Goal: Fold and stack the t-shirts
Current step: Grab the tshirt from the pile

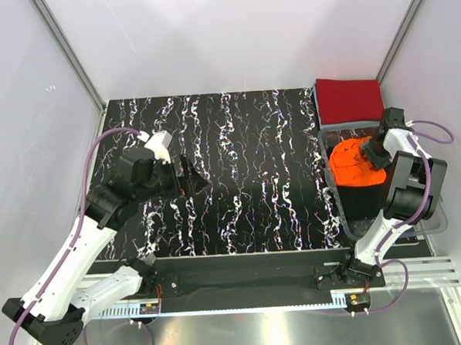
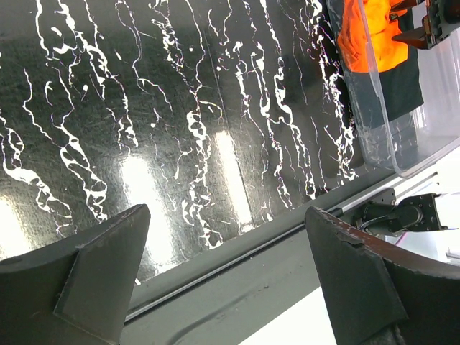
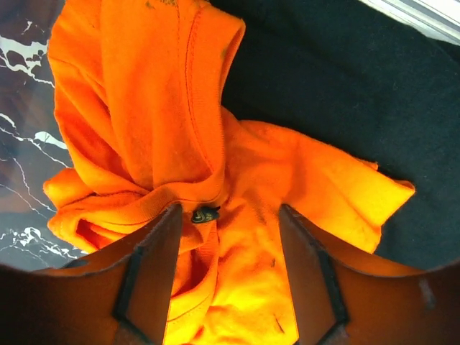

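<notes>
The orange t-shirt (image 1: 354,164) lies crumpled in a clear plastic bin (image 1: 438,217) at the right edge of the table. My right gripper (image 1: 373,154) reaches down into the bin, and in the right wrist view its jaws (image 3: 230,215) stand either side of a bunch of the orange t-shirt (image 3: 180,108), which fills the gap near the collar. The red t-shirt (image 1: 349,99) rests folded flat at the back right corner. Over the left part of the table my left gripper (image 1: 191,179) hangs open with nothing in it (image 2: 226,215). From there the orange t-shirt (image 2: 370,36) shows through the bin wall.
A dark cloth (image 3: 345,86) lies under the orange tee inside the bin (image 2: 402,144). The black marbled tabletop (image 1: 238,172) spreads between the arms. White enclosure walls stand on three sides, and a metal rail (image 1: 252,283) runs along the near edge.
</notes>
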Robot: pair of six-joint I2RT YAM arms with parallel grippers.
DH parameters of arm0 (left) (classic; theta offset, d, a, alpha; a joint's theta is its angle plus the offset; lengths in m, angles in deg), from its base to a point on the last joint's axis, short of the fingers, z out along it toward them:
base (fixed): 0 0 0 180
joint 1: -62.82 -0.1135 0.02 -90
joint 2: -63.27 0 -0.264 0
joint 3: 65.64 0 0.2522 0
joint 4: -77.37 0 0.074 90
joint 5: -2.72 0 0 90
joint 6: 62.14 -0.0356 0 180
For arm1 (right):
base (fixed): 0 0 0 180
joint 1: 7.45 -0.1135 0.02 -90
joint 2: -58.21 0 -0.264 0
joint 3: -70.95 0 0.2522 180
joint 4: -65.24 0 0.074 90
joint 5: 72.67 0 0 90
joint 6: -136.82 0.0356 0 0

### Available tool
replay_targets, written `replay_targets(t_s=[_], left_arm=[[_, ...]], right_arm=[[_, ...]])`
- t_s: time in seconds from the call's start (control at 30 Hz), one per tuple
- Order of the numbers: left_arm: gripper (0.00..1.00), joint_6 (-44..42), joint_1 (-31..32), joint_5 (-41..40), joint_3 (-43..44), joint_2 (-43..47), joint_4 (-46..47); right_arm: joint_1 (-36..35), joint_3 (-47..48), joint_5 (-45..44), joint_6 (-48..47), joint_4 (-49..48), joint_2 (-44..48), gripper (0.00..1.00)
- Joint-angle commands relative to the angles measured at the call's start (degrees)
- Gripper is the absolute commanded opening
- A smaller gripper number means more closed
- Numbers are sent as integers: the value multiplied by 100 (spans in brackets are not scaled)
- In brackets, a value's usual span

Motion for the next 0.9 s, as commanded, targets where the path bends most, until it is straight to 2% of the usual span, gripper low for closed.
replay_targets(t_s=[0.0, 0.1, 0.13, 0.2, 0.23, 0.33, 0.47, 0.73, 0.83, 0.87], left_arm=[[94, 104, -11, -124, 234, 20, 91], [94, 42, -11, -220, 217, 37, 100], [94, 16, -11, -256, 174, 55, 100], [95, -2, -2, -326, 51, 55, 100], [95, -36, -11, -335, 15, 46, 108], [95, -81, -2, -370, -125, 29, 135], [96, -125, -2, -406, -406, 142, 337], [98, -485, -11, -502, -565, 283, 618], [98, -547, -2, -520, -522, 336, 636], [98, -547, -2, -502, -513, 354, 645]], right_arm=[[-17, -66, -59, -41, -335, -14, 61], [-8, -110, -208, -58, -327, 21, 39], [-17, -119, -226, -119, -326, 56, 23], [-8, -110, -252, -208, -300, 144, 5], [-8, -110, -279, -286, -283, 283, 0], [1, -58, -323, -532, -230, 713, 0], [-8, 372, -613, -709, 339, 1382, 0], [-8, 1497, 116, -718, 710, 2999, 0], [-17, 2103, 983, -902, 825, 3062, 0], [-17, 2305, 1987, -955, 816, 3036, 0]])
